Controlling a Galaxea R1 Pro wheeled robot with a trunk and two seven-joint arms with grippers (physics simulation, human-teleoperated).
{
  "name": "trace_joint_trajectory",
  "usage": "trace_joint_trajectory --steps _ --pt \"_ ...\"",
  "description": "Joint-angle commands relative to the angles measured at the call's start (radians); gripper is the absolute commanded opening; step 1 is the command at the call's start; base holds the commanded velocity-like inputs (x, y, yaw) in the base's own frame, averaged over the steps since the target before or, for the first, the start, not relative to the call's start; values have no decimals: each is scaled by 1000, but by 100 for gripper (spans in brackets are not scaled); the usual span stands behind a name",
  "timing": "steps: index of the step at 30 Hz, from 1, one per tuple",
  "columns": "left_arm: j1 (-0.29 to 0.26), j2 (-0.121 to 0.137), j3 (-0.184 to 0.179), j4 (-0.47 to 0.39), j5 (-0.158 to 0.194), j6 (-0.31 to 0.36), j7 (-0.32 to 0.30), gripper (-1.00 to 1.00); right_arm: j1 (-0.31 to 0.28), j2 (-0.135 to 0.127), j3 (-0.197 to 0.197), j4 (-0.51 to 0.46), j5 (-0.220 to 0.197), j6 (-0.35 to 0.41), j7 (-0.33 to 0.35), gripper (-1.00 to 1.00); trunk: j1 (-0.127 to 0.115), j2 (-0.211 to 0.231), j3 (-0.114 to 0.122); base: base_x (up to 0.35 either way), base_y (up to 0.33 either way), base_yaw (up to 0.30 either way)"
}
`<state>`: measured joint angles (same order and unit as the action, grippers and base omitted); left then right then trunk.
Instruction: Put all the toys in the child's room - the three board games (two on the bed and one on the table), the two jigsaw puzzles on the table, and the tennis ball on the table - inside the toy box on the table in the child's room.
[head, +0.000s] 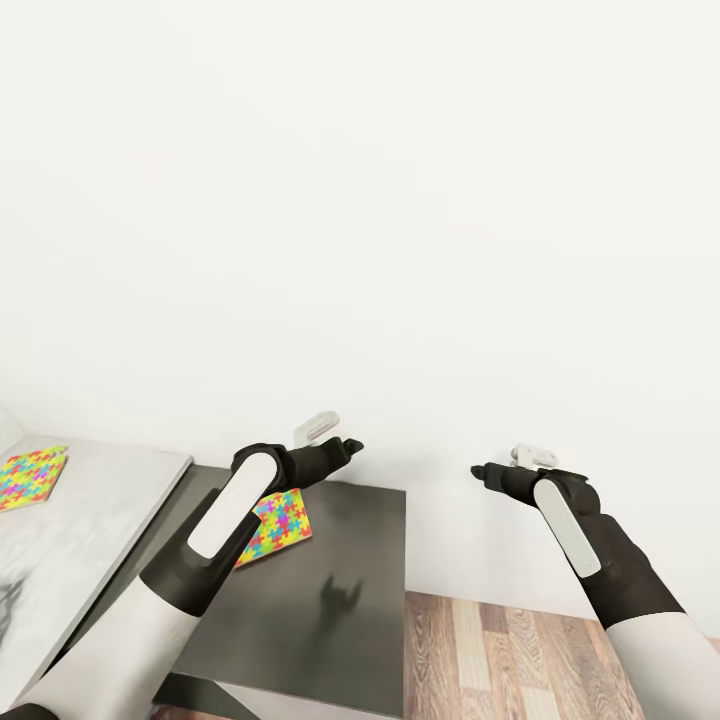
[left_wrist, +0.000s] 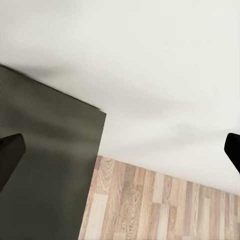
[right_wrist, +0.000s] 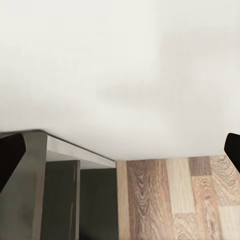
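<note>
A jigsaw puzzle box (head: 275, 526) with bright multicoloured pieces lies flat on a dark table (head: 350, 560), partly hidden behind my left forearm. A second box with the same colourful pattern (head: 30, 478) rests on a light grey surface (head: 100, 520) at the far left. My left gripper (head: 352, 446) hovers above the dark table's far edge, open and empty, its dark fingertips (left_wrist: 10, 155) spread wide. My right gripper (head: 479, 471) hangs open over the floor beside the table, also holding nothing. The toy box, the tennis ball and the board games are out of view.
A plain white wall (head: 360, 200) rises close behind the table. Wood-plank floor (head: 500, 650) shows to the right of the table. The table's corner (left_wrist: 102, 112) and its side panel (right_wrist: 60, 200) appear in the wrist views.
</note>
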<state>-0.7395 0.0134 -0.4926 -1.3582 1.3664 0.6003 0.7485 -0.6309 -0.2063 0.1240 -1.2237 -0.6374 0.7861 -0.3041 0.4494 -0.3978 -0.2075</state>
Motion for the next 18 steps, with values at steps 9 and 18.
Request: trace_joint_trajectory --steps 9,18 --pt "0 1 -1 5 8 -4 10 100 6 -1 2 -11 -11 10 -10 100 1 -2 -2 70 0 0" --pt "0 2 28 8 10 -6 10 100 28 -2 2 -35 -11 11 -10 100 1 -2 -2 19 0 0"
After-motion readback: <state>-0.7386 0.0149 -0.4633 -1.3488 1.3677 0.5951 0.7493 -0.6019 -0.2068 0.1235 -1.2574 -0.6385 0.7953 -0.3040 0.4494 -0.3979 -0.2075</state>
